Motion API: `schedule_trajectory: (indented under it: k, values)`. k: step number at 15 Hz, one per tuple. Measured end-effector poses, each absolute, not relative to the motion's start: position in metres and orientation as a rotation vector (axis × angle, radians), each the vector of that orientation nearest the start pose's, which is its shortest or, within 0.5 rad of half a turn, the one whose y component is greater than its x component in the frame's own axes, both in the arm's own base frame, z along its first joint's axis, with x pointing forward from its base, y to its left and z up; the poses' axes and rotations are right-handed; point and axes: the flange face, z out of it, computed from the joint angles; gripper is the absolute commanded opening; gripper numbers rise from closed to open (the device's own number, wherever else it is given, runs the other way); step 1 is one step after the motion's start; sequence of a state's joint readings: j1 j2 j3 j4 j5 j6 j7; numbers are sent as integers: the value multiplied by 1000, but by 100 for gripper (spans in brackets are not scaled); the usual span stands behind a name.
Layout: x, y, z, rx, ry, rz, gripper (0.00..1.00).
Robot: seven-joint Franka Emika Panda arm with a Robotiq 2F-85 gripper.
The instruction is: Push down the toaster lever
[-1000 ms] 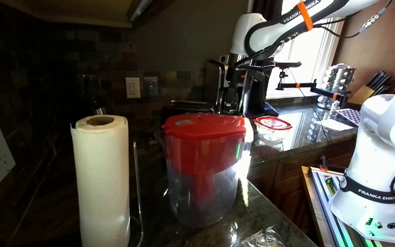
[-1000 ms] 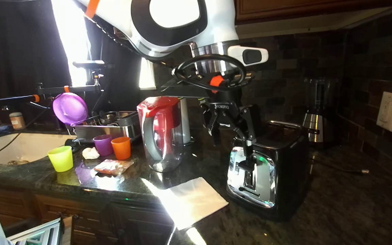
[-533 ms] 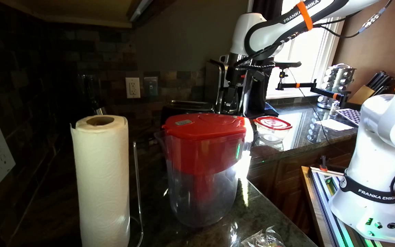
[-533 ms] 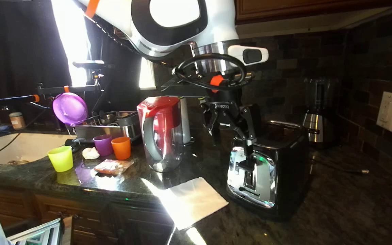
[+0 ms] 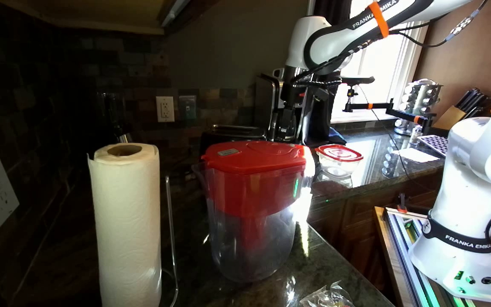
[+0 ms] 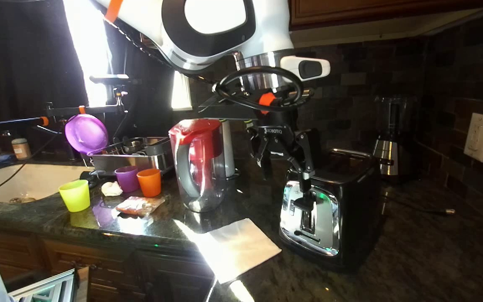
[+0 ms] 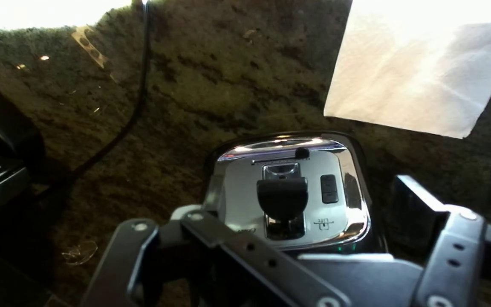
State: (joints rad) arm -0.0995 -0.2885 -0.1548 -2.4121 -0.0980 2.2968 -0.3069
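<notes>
The toaster [image 6: 352,209] is black with a shiny metal end panel in an exterior view. In the wrist view its end panel [image 7: 245,187] faces the camera. Its black lever [image 6: 303,204] sits in the upper part of a vertical slot. The lever also shows in the wrist view [image 7: 282,198]. In an exterior view only the toaster's top [image 5: 235,131] shows behind the pitcher. My gripper [image 6: 286,180] is open and empty. One finger is over the end panel just above the lever; touching or apart I cannot tell. In the wrist view the lever lies between the spread fingers [image 7: 311,187].
A red-lidded pitcher [image 6: 199,167] stands beside the toaster, with a paper towel roll [image 5: 128,226] behind. A white napkin [image 6: 241,251] lies in front. Several cups, including an orange cup [image 6: 149,182], stand farther off. A blender [image 6: 388,147] stands behind. A black cord [image 7: 141,85] crosses the counter.
</notes>
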Motion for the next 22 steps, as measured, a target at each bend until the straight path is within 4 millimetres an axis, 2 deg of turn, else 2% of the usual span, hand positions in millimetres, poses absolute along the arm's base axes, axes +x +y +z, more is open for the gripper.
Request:
schedule_trajectory:
  k: [7,9,22]
  values:
    - [451,-119,432,-3204,-200,-237,11]
    - [452,-119,431,-3202,-208,-232,0]
    - [464,-135,412,-3166,-281,-316,0]
